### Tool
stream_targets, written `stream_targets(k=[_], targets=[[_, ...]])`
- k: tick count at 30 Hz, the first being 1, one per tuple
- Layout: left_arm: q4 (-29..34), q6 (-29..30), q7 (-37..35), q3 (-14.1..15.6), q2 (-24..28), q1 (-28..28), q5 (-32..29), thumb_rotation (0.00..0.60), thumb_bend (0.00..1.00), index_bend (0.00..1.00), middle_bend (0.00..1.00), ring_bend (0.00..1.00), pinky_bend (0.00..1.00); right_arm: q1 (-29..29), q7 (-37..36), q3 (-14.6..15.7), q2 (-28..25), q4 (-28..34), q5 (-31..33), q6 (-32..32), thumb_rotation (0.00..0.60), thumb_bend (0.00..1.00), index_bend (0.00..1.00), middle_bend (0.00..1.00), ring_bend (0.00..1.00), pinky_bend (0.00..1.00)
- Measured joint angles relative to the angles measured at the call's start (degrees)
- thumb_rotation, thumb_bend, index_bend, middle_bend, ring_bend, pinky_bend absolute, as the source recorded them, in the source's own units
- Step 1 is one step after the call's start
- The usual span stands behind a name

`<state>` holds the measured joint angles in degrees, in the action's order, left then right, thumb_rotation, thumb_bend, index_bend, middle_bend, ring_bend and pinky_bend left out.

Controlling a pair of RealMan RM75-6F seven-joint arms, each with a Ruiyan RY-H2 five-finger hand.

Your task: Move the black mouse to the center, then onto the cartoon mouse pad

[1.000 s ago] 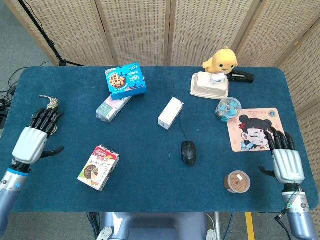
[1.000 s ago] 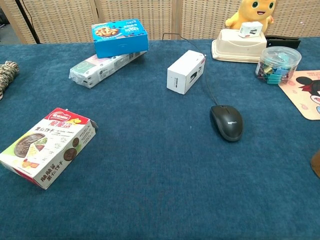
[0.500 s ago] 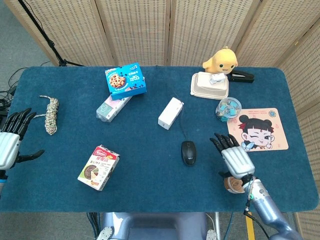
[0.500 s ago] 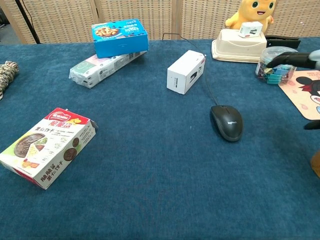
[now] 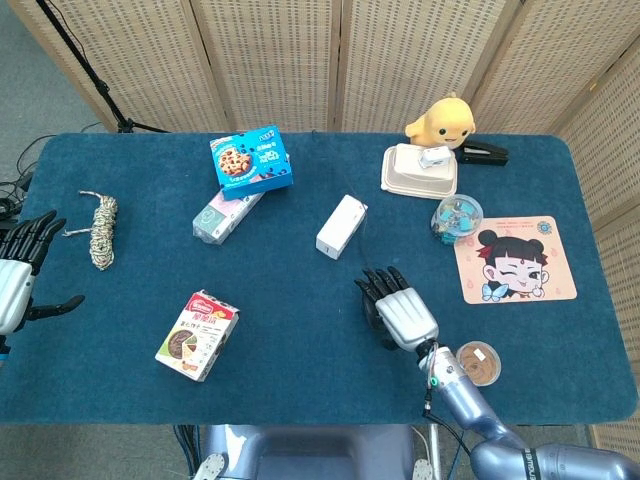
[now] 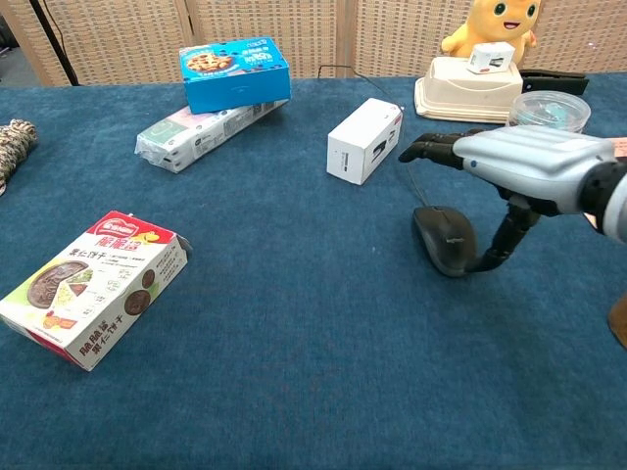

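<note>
The black mouse (image 6: 443, 238) lies near the table's middle, its cord running back past a white box (image 6: 364, 139). My right hand (image 6: 519, 161) hovers just above it with fingers stretched out flat toward the left. The thumb (image 6: 499, 246) reaches down beside the mouse's right flank. In the head view my right hand (image 5: 401, 311) covers the mouse only partly. The cartoon mouse pad (image 5: 515, 260) lies at the right, bare. My left hand (image 5: 17, 284) stays at the far left table edge, fingers spread and holding nothing.
A snack box (image 5: 197, 334) lies front left and a rope coil (image 5: 101, 230) far left. A blue cookie box (image 5: 251, 158) rests on a mint pack (image 5: 228, 215). A clip tub (image 5: 457, 216) stands behind the pad, a round tin (image 5: 477, 362) in front of it.
My right hand has swung left from beside the round tin to directly over the mouse. The mouse has not moved. My left hand has shifted left, away from the rope.
</note>
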<state>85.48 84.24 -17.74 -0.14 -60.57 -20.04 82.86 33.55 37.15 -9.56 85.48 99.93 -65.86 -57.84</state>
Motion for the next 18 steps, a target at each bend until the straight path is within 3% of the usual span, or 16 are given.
stream_targets(k=[9, 18], targets=[[0.3, -1.5, 0.2, -1.3, 0.2, 0.6, 0.5, 0.600, 0.10, 0.00, 0.00, 0.00, 0.00, 3.8, 3.5, -1.2, 10.8, -8.3, 1.2, -3.0, 0.600, 0.00, 0.00, 0.00, 0.00, 0.00], [0.3, -2.9, -0.2, -2.2, 0.3, 1.0, 1.1, 0.600, 0.10, 0.00, 0.00, 0.00, 0.00, 7.0, 4.6, -2.4, 17.7, -16.5, 2.9, -3.3, 0.600, 0.00, 0.00, 0.00, 0.00, 0.00]])
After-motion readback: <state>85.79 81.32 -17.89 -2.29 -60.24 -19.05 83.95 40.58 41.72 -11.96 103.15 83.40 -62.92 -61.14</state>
